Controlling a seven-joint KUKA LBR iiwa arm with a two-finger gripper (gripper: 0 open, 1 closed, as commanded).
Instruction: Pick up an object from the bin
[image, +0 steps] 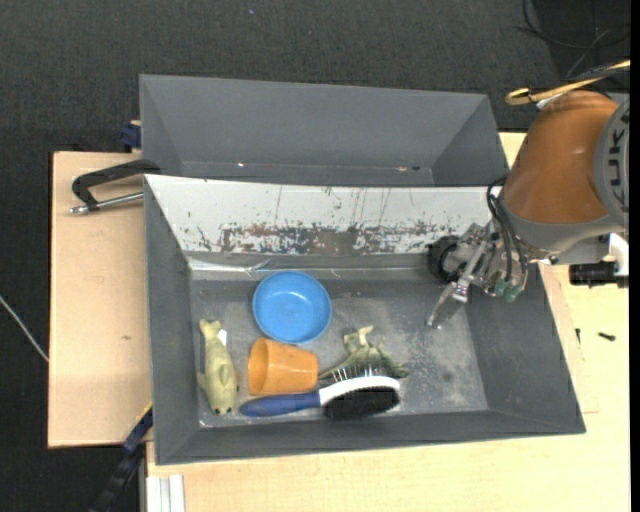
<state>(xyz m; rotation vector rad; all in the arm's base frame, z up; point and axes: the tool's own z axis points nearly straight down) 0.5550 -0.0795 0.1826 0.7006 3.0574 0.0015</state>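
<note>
Gripper (441, 311): 3 o'clock side of the bin (520, 400), above bare floor.
Jaws: cannot tell whether apart or together; the tip reads as one thin sliver, and nothing is seen between them.
Nearest thing: small green toy (366, 350), at 8 o'clock from the gripper, well apart.
Brush (330, 402): black head, blue handle, beyond the toy at 7 o'clock, long axis 3-to-9.
Rest: orange cup (282, 368), blue bowl (291, 307), pale figure (216, 372), all toward 9.
Arm: enters from 3 o'clock, wrist tilted, tool pointing toward 7.
Next move: probably a shift toward 8.
</note>
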